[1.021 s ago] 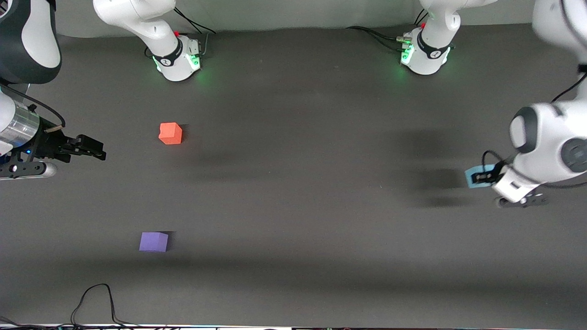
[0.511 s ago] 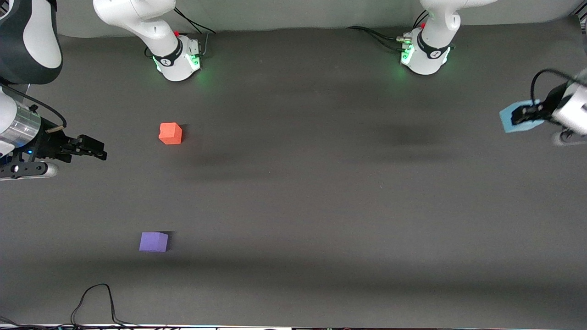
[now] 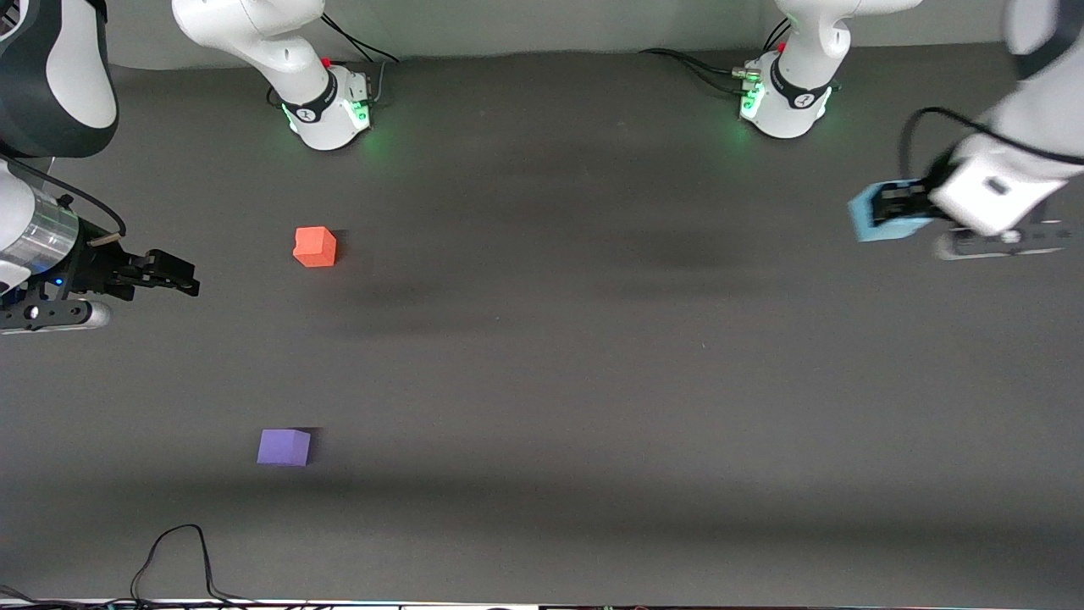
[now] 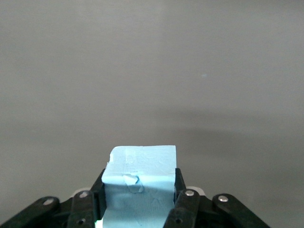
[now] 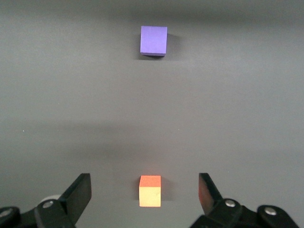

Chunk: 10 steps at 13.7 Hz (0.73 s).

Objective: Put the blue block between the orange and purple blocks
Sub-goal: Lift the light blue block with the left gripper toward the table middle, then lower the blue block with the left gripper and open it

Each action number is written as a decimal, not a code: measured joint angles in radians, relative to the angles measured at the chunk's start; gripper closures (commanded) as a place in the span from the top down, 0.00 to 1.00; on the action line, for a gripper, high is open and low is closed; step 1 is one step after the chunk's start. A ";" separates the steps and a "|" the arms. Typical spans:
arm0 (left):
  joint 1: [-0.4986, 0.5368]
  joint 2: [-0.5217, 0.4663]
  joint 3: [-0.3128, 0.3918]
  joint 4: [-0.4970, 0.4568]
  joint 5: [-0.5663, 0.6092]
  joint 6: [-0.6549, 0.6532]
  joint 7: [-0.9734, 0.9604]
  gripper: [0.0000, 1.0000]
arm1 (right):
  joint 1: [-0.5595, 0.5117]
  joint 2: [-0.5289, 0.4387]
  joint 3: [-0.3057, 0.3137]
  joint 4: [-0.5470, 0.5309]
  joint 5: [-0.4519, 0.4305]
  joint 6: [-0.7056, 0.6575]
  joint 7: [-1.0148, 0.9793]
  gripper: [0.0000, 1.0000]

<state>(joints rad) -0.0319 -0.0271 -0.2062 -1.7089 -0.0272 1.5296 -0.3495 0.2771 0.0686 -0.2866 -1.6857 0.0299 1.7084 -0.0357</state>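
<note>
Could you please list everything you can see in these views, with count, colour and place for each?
blue block: one, light sky-blue, held in the air over the left arm's end of the table.
orange block: one, orange-red, on the table toward the right arm's end.
purple block: one, violet, nearer the front camera than the orange block.
table: one, dark grey.
cable: one, black, at the table's near edge.
left gripper: shut on the blue block.
right gripper: open, empty, waiting at the right arm's end.
</note>
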 measured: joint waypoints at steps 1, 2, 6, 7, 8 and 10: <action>-0.033 0.037 -0.047 0.041 -0.001 0.002 -0.114 0.25 | 0.000 0.000 0.000 0.000 0.000 0.001 0.000 1.00; -0.072 0.087 -0.092 0.091 0.000 0.004 -0.239 0.25 | 0.000 0.000 0.000 -0.001 0.000 0.001 0.000 1.00; -0.278 0.353 -0.150 0.343 0.020 0.025 -0.579 0.25 | 0.000 0.001 -0.001 -0.001 0.000 0.004 0.000 1.00; -0.323 0.414 -0.150 0.393 0.044 0.043 -0.625 0.25 | 0.000 0.001 -0.001 -0.001 0.000 0.005 0.000 1.00; -0.361 0.466 -0.150 0.425 0.073 0.069 -0.657 0.25 | 0.000 0.001 -0.001 -0.001 0.000 0.007 0.000 1.00; -0.415 0.548 -0.150 0.451 0.101 0.120 -0.682 0.25 | 0.000 0.005 -0.001 -0.002 0.000 0.014 0.000 1.00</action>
<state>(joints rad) -0.4465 0.5212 -0.3558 -1.2580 0.0737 1.6498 -1.0318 0.2772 0.0734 -0.2872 -1.6876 0.0298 1.7219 -0.0357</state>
